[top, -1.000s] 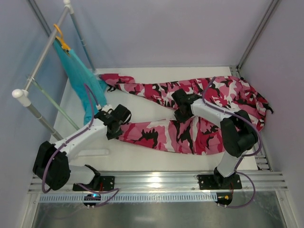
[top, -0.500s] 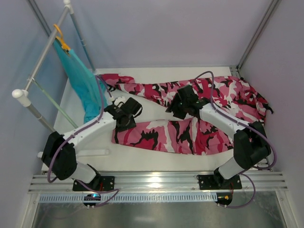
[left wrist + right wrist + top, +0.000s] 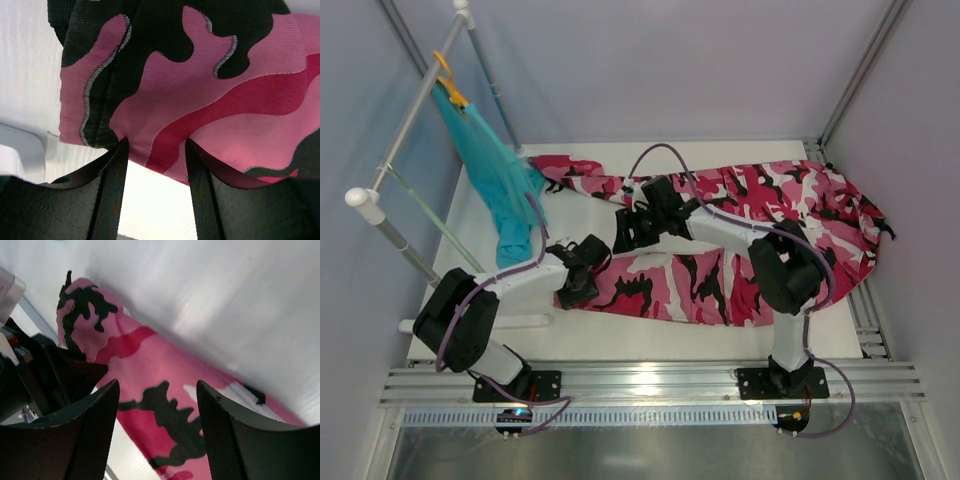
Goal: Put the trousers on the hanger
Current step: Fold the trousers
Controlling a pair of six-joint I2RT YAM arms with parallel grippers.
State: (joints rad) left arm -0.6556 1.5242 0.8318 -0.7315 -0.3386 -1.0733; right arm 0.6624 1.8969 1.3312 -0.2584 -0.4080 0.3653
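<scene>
Left fingers half-open over trousers hem, maybe touching; right fingers wide.

Pale lilac walls, white tabletop

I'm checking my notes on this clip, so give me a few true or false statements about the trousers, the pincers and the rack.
The trousers lie on the table. True.
The right pincer is shut on cloth. False: it is open, holding nothing.
A teal garment hangs on the rack. True.
The left pincer is at the waistband. False: it is at a leg's cuff.
</scene>
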